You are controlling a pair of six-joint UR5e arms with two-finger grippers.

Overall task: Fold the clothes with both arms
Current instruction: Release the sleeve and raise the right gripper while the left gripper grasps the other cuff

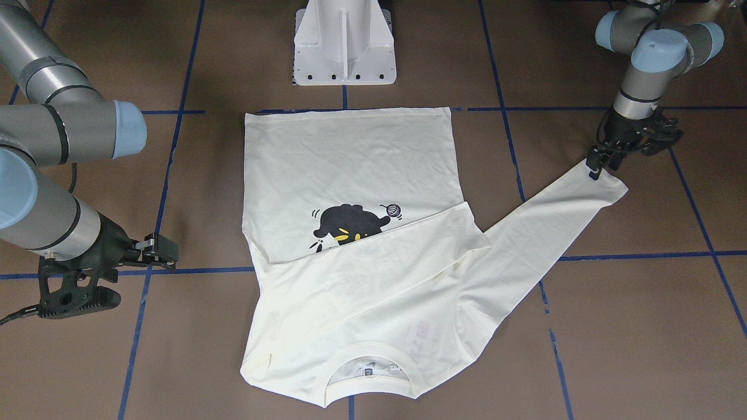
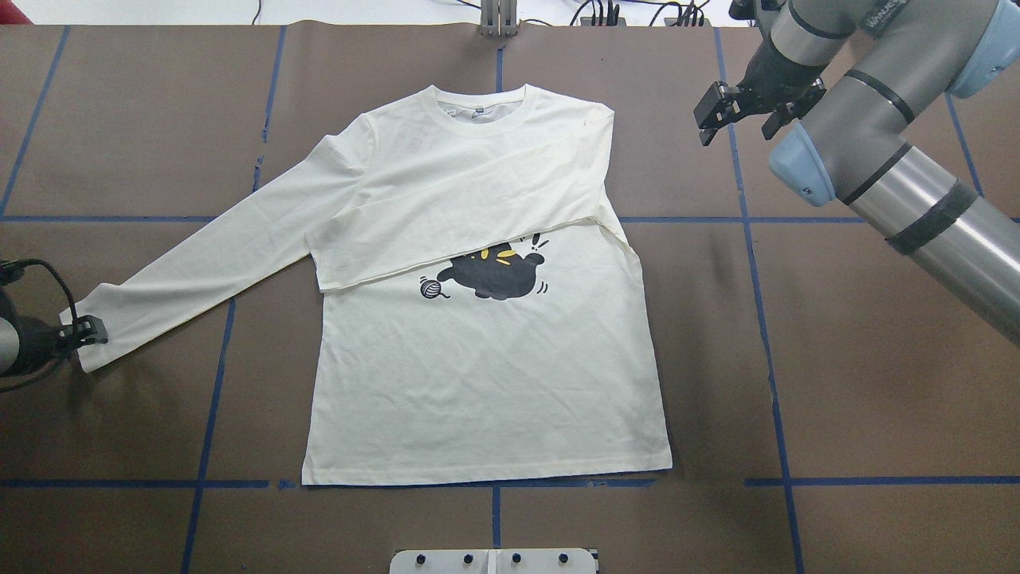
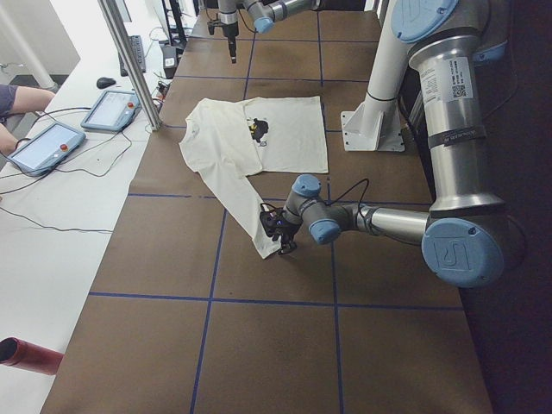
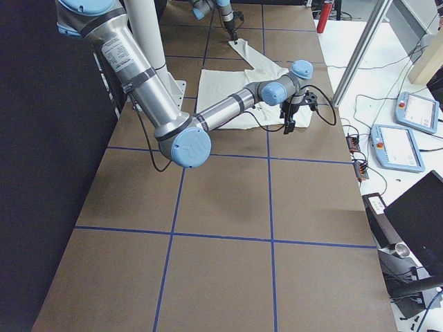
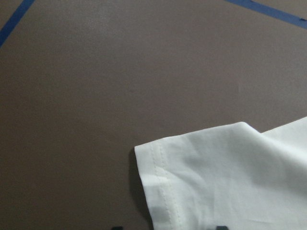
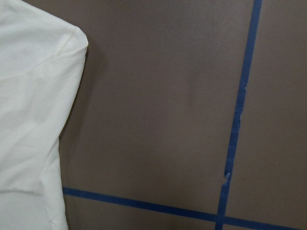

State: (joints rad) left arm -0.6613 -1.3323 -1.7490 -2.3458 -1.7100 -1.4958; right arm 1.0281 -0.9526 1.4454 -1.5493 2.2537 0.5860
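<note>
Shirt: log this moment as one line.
shirt: flat, one sleeve folded across chest | left pincer: open at outstretched cuff | right pincer: open, empty, off the shirt

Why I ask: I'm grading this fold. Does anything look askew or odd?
The folded sleeve lies slanted across the shirt, its edge hiding part of the cat print. The other sleeve is not yet folded, its cuff at the left gripper.
</note>
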